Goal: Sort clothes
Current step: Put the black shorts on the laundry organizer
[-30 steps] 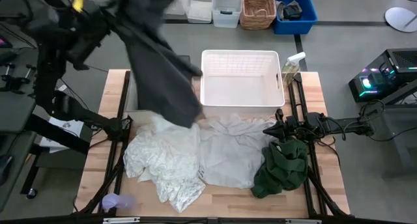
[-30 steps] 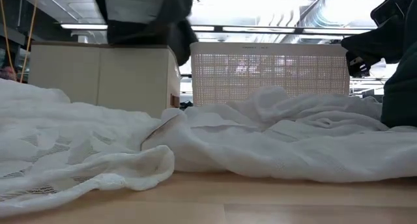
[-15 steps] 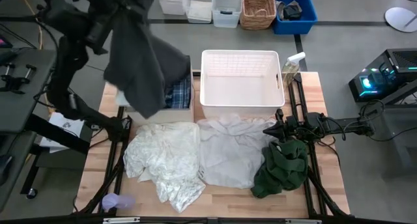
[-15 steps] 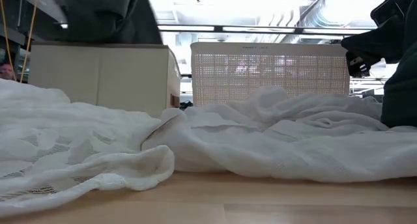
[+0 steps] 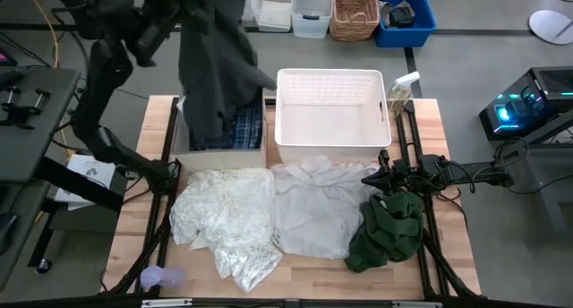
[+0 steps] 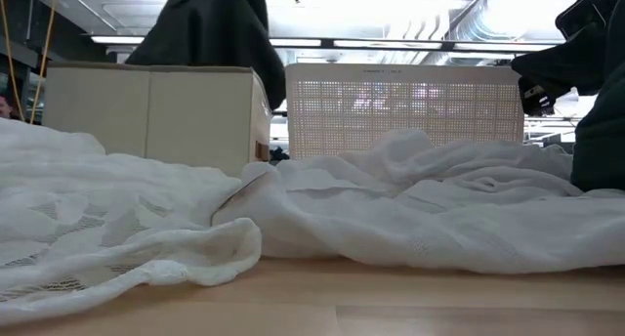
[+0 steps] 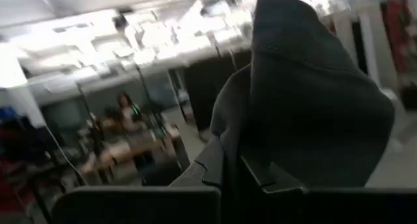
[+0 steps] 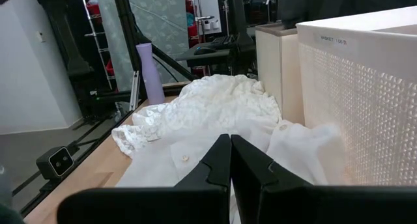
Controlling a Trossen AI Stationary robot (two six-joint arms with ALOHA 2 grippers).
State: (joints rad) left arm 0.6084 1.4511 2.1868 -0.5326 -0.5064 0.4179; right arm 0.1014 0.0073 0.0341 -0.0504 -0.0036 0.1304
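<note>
My left gripper (image 5: 175,5) is raised high over the table's far left and is shut on the dark grey piece (image 5: 215,71). That piece hangs over the beige fabric box (image 5: 182,136), where the blue-and-white plaid shirt (image 5: 243,129) lies. In the low view the grey piece (image 6: 210,28) reaches down to the box's top rim (image 6: 146,70). My right gripper (image 5: 380,177) is shut and empty, low beside the cream shirt (image 5: 313,209) and the dark green piece (image 5: 387,229). A white lace piece (image 5: 224,220) lies spread on the table's near left. My left gripper pinches a bunched part of the dark grey piece (image 7: 229,160) between its two fingers; how many layers cannot be told. The piece is lifted clear of the table and hangs slack below the gripper, its lower end (image 5: 208,129) over the box.
The white plastic basket (image 5: 331,82) stands at the far middle, next to the box. A spray bottle (image 5: 401,89) stands at its right. A purple cup (image 5: 154,278) lies near the front left corner. Bins (image 5: 356,11) stand on the floor beyond the table.
My left gripper has carried the dark grey piece off the white clothes toward the table's far edge. The piece has swung toward the left, then back, and now hangs over the beige box. The plaid shirt in the box has come into view.
</note>
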